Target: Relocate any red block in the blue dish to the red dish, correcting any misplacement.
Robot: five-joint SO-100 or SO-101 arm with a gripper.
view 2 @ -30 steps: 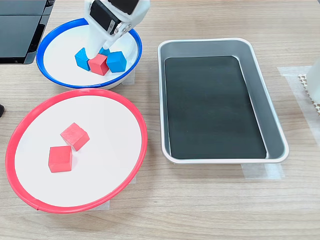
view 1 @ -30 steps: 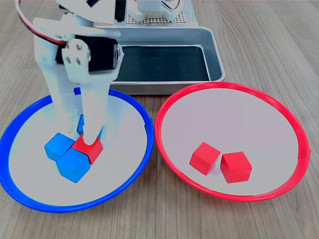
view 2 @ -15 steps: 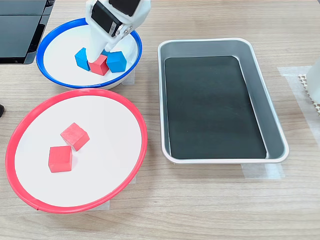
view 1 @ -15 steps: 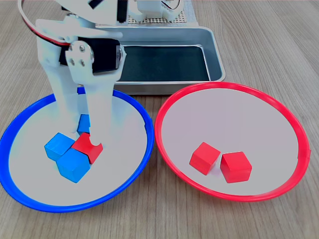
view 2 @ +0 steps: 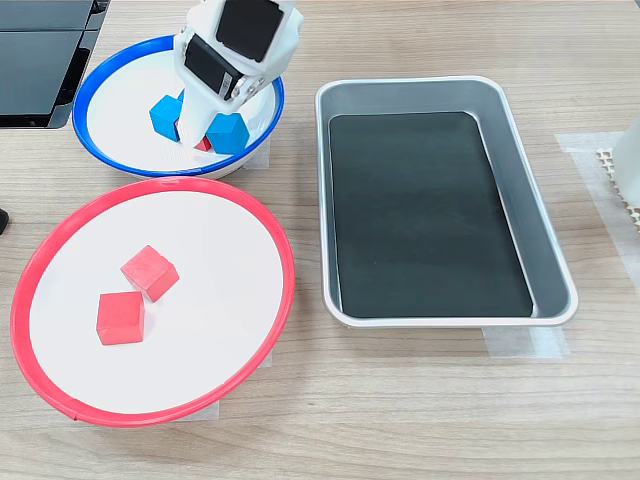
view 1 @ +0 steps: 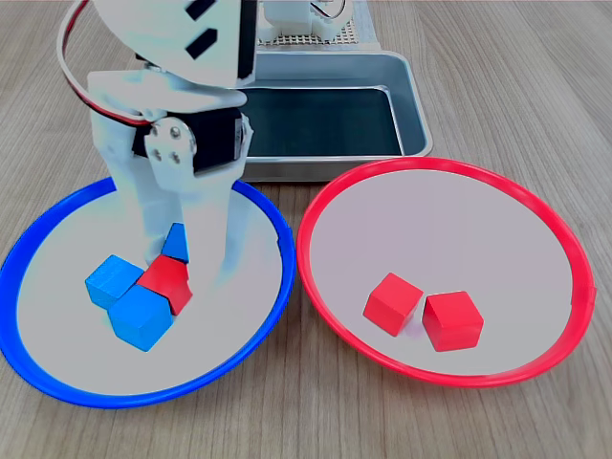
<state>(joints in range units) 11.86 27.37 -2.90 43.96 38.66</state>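
The blue dish (view 1: 244,287) (view 2: 115,105) holds one red block (view 1: 164,281) (view 2: 203,145) wedged among three blue cubes (view 1: 141,318). My gripper (view 1: 182,253) (view 2: 200,140) reaches down into this dish, open. One white finger (view 1: 153,225) stands on the block's far-left side and the other on its right. A blue cube (view 1: 176,241) shows between them, just behind the red block. In the second exterior view the gripper hides most of the block. The red dish (view 1: 430,220) (view 2: 225,290) holds two more red cubes (view 1: 393,302) (view 1: 452,320).
A rectangular metal tray (view 1: 325,120) (view 2: 430,210) with a dark floor lies behind both dishes in the first exterior view. The arm's base stands beyond it. A dark flat object (view 2: 40,60) sits at the second exterior view's top left.
The gripper has shifted toward the first exterior view's right and turned, so its fingers now straddle the red block. The block and blue cubes stayed nearly where they were.
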